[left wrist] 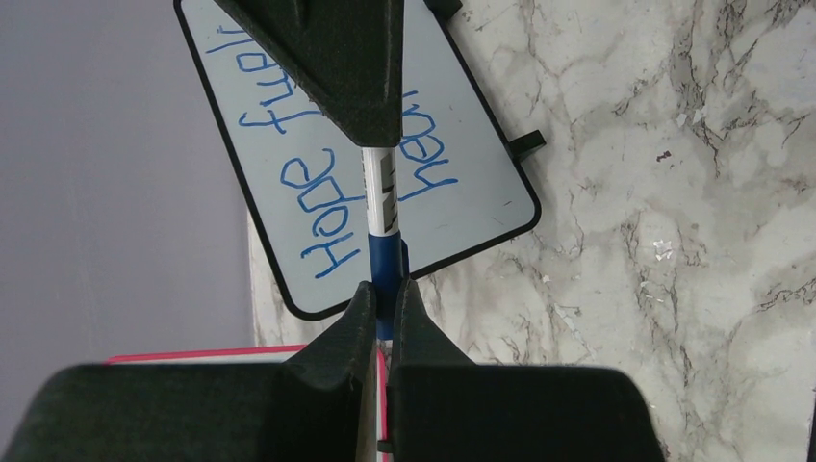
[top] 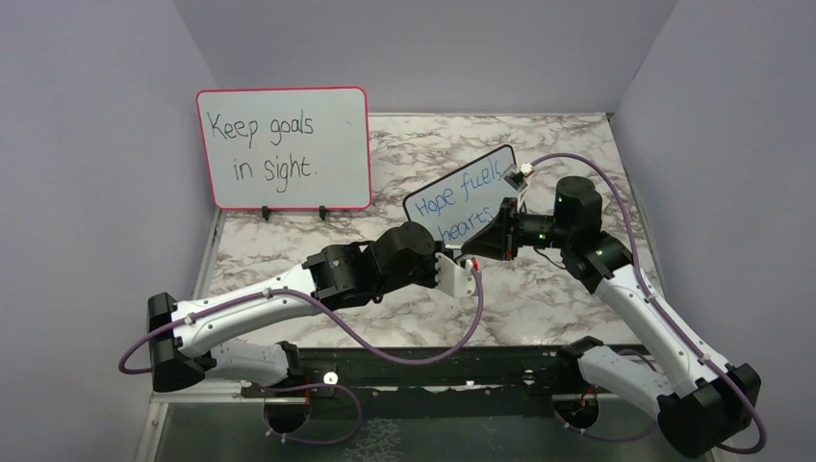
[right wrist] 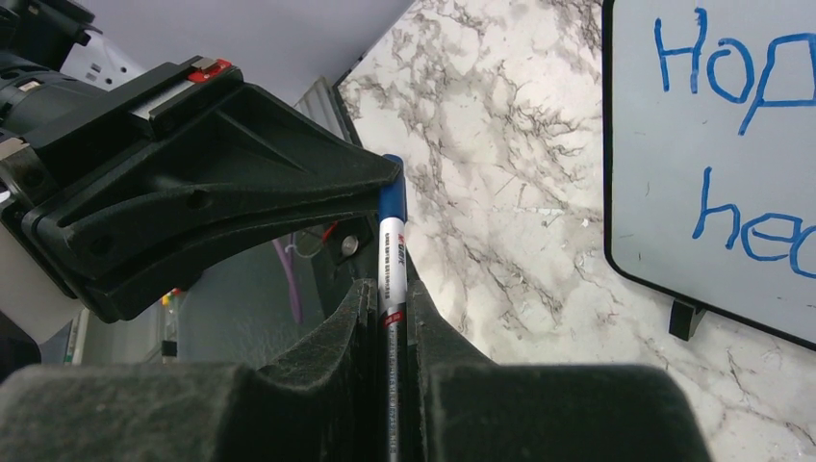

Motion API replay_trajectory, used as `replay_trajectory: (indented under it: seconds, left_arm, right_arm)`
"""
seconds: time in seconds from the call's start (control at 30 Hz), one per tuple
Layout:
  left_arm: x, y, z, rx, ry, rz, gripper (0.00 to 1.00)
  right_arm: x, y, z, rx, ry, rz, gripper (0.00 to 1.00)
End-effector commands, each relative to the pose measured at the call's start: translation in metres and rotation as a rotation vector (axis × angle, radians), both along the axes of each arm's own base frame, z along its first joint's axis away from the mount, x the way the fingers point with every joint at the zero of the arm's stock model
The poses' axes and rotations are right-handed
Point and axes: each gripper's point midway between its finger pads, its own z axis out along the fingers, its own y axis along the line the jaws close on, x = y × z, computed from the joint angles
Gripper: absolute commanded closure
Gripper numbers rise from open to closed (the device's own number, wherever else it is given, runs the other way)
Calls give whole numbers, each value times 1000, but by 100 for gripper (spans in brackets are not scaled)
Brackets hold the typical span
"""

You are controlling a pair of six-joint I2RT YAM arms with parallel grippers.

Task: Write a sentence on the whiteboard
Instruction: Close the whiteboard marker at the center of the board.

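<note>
Left gripper [left wrist: 383, 289] pinches the marker's [left wrist: 382, 197] blue cap, right gripper [right wrist: 390, 289] clamps its barrel, beside the whiteboard [top: 481, 168] toward the table's [top: 539, 308] far edge.

Soft, even light fills all three views, bright with only faint shadows. The overhead view is sharp. In the left wrist view the near fingers [left wrist: 318, 385] look dark and slightly blurred; the marker [left wrist: 383, 207] and table [left wrist: 674, 241] are crisp.
</note>
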Motion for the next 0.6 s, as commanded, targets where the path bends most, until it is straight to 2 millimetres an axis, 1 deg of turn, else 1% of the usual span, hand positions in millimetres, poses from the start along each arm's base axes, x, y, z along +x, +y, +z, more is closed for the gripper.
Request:
replay_trajectory:
  seconds: [0.0, 0.1, 0.23, 0.3, 0.37, 0.43, 0.47, 0.5, 0.57]
  left_arm:
    - [-39, -60, 61, -320, -1, -216, 100]
    - [-34, -52, 54, -292, -10, -180, 100]
    - [-32, -44, 49, -275, -13, -156, 100]
    - [-28, -39, 47, -266, -20, -126, 100]
    - [-22, -30, 44, -261, -33, -77, 88]
    - [-18, -21, 43, -267, -39, -32, 75]
    - [-16, -16, 43, -275, -38, -9, 71]
    - [-13, -10, 46, -295, -40, 22, 67]
    - [-6, 3, 51, -346, -45, 98, 54]
  right_arm:
    - [5, 11, 14, 69, -43, 15, 99]
    - [11, 10, 11, 54, -50, -6, 99]
    - [13, 9, 9, 45, -63, -14, 99]
    - [18, 6, 6, 22, -81, -46, 99]
    - [24, 0, 0, -18, -89, -97, 99]
    - [32, -10, -2, -53, -115, -186, 99]
    - [35, -15, -3, -66, -126, -222, 99]
    - [39, -20, -4, -84, -135, -265, 99]
    - [47, -35, -7, -129, -155, -362, 99]
